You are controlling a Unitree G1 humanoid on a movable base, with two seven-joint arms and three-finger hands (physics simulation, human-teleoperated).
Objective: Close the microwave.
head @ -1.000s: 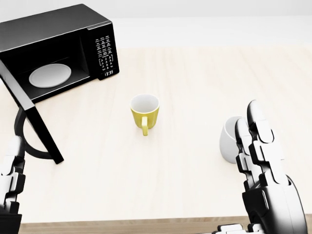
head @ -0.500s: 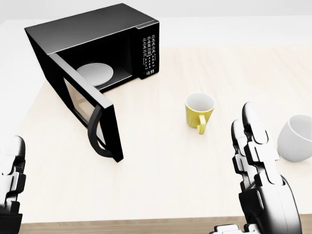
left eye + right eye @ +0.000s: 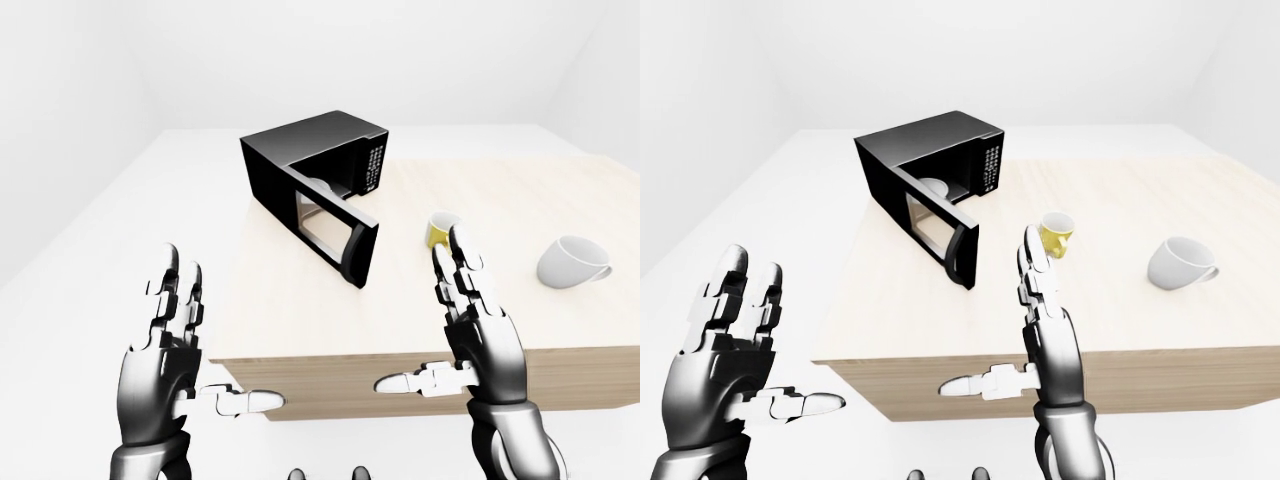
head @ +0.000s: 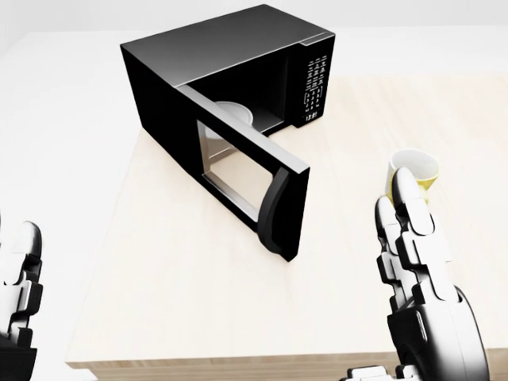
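The black microwave [image 4: 230, 55] stands at the top left of the wooden table [image 4: 182, 294]. Its windowed door [image 4: 238, 171] is wide open, swung out toward the bottom of the head view, with the curved handle [image 4: 274, 210] at its free end. A glass plate [image 4: 234, 115] shows inside and the keypad [image 4: 313, 87] is on its right. My left hand [image 3: 215, 340] is open and empty, below and left of the table's near edge. My right hand [image 3: 430, 320] is open and empty, raised over the table's near edge, right of the door and apart from it.
A yellow mug [image 4: 417, 168] stands on the table right of the door, partly behind my right hand's fingers [image 4: 409, 230]. A white cup [image 3: 568, 262] stands upright further right. White floor and walls surround the table.
The whole picture has shifted: the camera has moved left, so the microwave and mug slid right in the head view and the white cup left it. The hands keep their pose.
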